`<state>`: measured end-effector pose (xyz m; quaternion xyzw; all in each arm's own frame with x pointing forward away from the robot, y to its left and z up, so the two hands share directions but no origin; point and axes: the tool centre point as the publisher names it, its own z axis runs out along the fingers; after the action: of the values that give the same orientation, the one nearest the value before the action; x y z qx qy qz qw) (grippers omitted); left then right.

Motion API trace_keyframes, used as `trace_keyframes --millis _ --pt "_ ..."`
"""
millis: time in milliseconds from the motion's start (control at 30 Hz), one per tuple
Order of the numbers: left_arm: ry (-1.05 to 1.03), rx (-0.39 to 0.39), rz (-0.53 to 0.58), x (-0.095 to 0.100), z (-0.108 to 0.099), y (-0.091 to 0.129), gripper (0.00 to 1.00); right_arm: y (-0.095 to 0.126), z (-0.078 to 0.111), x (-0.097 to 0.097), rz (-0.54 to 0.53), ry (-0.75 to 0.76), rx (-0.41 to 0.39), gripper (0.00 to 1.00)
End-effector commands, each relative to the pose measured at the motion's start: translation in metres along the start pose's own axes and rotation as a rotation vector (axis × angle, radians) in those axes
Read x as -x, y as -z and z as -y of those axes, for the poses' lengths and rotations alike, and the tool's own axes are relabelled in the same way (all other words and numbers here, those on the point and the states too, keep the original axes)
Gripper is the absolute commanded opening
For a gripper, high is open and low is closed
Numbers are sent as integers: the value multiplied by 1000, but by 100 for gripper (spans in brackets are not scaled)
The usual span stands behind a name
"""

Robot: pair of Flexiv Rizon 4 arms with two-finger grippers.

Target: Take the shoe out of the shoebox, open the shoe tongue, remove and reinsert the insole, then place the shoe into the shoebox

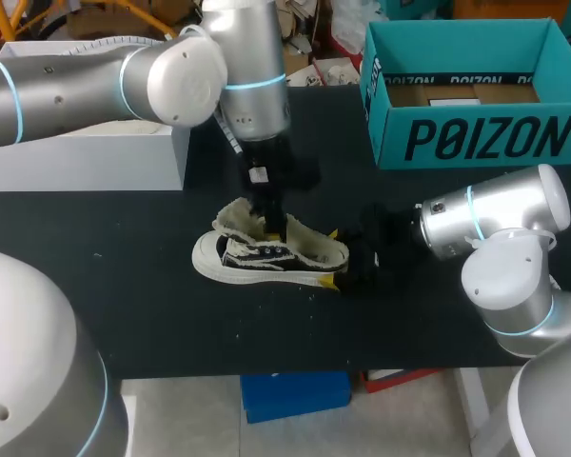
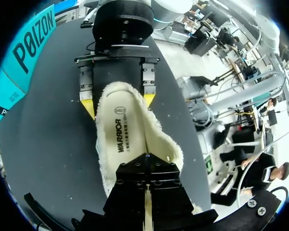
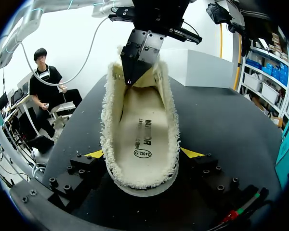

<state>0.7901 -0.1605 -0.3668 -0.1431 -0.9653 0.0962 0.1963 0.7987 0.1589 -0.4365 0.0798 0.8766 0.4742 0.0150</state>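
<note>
A white sneaker [image 1: 230, 260] with black side panels and a fleecy lining stands on its sole on the black table, toe towards my left arm. Its cream insole [image 2: 127, 130] [image 3: 142, 127] sits inside. My right gripper [image 1: 333, 258] [image 3: 143, 154] is shut on the heel, one yellow tip on each side. From above, my left gripper [image 1: 271, 227] [image 2: 147, 168] reaches into the shoe's opening near the tongue [image 1: 236, 217]. Its fingers are shut with their tips down on the insole's front part; whether they pinch it is hidden. The teal shoebox [image 1: 476, 138] stands open at the back right.
A white box [image 1: 86, 157] stands at the back left of the table, beside my left arm. Bare black tabletop [image 1: 152, 314] lies in front of the shoe up to the front edge.
</note>
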Motion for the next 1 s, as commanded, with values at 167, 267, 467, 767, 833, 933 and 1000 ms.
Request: trace_keyframes --millis 167,267,467,767,833,933,1000 --pt "3 11 -19 1 0 -18 0 0 0 0 0 -1 -3 0" --pt "5 14 -21 0 -1 -22 0 0 0 0 0 -1 -3 0" --pt "8 16 -24 -4 0 -30 0 0 0 0 0 -1 -3 0" --pt "20 17 -13 -5 -3 -41 0 0 0 0 0 -1 -3 0" --pt "24 21 -8 -5 -3 -42 0 0 0 0 0 -1 -3 0" --pt "27 24 -4 -5 -3 -43 0 0 0 0 0 -1 -3 0" --pt "29 24 -2 -5 -3 -44 0 0 0 0 0 -1 -3 0"
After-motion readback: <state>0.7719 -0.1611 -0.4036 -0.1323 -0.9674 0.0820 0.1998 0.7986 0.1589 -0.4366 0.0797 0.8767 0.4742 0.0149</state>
